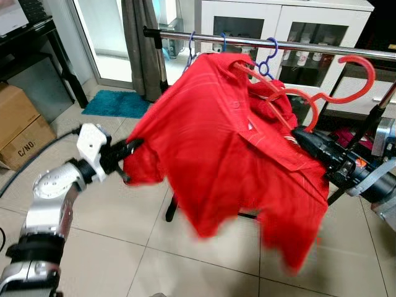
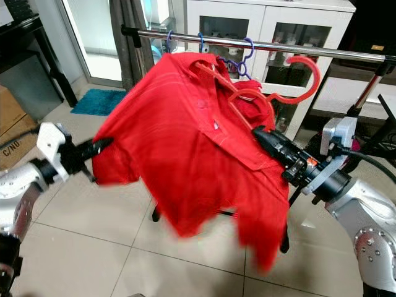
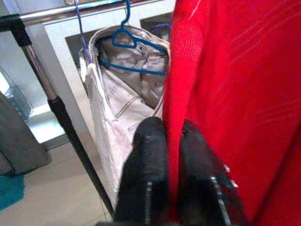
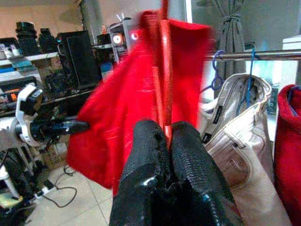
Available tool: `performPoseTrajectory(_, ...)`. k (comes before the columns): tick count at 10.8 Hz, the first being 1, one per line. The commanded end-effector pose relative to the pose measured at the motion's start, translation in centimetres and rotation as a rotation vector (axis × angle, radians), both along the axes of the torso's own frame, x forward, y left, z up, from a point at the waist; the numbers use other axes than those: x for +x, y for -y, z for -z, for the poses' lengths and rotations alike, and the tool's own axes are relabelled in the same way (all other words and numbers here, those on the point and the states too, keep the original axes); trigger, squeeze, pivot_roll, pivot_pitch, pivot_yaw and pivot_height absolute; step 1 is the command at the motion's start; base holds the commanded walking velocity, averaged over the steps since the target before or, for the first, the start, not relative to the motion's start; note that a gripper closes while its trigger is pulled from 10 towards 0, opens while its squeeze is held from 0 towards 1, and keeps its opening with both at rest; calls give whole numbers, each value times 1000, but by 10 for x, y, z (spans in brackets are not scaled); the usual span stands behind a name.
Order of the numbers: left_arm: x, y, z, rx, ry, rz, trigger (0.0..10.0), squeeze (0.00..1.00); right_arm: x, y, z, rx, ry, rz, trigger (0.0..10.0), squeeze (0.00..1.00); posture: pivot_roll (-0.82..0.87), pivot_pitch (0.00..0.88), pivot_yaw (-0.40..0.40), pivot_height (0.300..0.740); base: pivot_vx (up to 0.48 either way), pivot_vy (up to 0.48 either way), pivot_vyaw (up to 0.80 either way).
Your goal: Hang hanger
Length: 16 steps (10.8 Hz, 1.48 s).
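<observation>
A red shirt [image 1: 223, 148] hangs on a red plastic hanger [image 1: 322, 93] just in front of the metal clothes rail [image 1: 297, 46]. The hanger's hook [image 2: 306, 77] curls just below the rail, apart from it. My right gripper [image 1: 303, 137] is shut on the hanger's bar at the shirt's right shoulder; the right wrist view shows the bar [image 4: 165, 84] pinched between the fingers [image 4: 148, 146]. My left gripper [image 1: 131, 147] is shut on the shirt's left sleeve, with the cloth [image 3: 181, 94] squeezed between its fingers [image 3: 146, 150].
A white garment on a blue hanger [image 3: 124, 37] and other hooks [image 1: 269, 52] hang on the rail behind. A white glass-door cabinet [image 1: 291, 25] stands beyond it. A cardboard box [image 1: 21, 127] and a teal mat [image 1: 117, 102] lie to the left on the tiled floor.
</observation>
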State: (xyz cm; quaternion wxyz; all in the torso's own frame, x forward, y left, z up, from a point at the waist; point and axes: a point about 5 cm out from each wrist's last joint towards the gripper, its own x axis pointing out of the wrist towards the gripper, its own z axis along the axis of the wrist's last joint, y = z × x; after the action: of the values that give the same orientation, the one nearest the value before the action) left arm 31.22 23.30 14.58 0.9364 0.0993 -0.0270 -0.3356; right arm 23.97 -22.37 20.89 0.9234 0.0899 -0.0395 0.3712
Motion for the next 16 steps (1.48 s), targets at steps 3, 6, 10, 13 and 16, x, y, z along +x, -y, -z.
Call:
performPoseTrajectory(3,0,-3,-3,-22,-11,2,10000,1000,0,3,-4,-83,28,35,10000,0,-217,15,74,740,0,0,0)
performPoseTrajectory(6,7,8,-18,-117,35,3,10000,1000,-2,-3,3,-250,16,9,10000,0,-218,2,68,740,0,0,0)
performPoseTrajectory(10,32,103,-38,-237,42,183,10000,1000,-1,-36,19,-388,36,9,10000,0,-228,0,74,740,0,0,0)
performPoseTrajectory(13,34,126,-39,-197,58,275,10000,1000,0,-51,21,-398,58,18,10000,0,-241,0,92,740,0,0,0)
performPoseTrajectory(16,43,124,-36,-71,111,210,10000,0,-3,-56,18,-374,71,-3,10000,0,-239,0,97,740,0,0,0)
